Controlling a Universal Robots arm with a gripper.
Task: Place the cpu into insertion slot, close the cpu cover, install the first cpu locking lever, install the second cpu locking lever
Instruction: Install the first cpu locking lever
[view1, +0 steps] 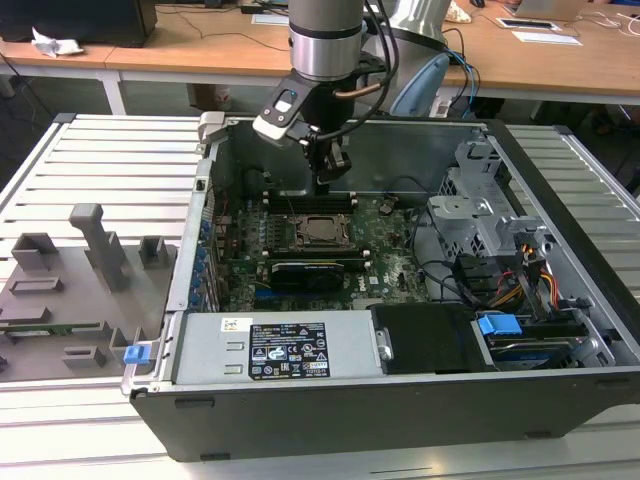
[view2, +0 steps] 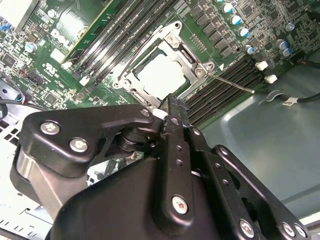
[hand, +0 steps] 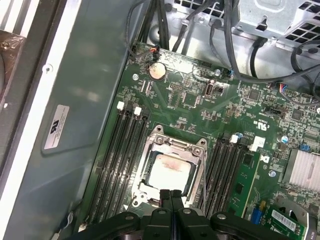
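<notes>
The cpu (hand: 169, 171) lies flat in the insertion slot on the green motherboard (hand: 200, 100), its pale metal face showing through the window of the cpu cover (hand: 176, 145). The silver cpu cover (view2: 186, 54) lies down around the cpu (view2: 160, 75). A thin metal locking lever (view2: 233, 83) juts out from the socket's corner over the memory slots. My gripper (hand: 170, 196) is shut with nothing between its fingers, its tip (view2: 172, 101) just above the socket's edge. In the exterior view the gripper (view1: 326, 183) hangs over the far side of the socket (view1: 322, 229).
Black memory slots (hand: 120, 150) flank the socket on both sides. A long green memory module stands in front of it. The power supply (view1: 280, 345), drive cage (view1: 480, 210) and cables (view1: 450, 275) crowd the case. A grey parts fixture (view1: 70, 280) sits outside, at the exterior view's left.
</notes>
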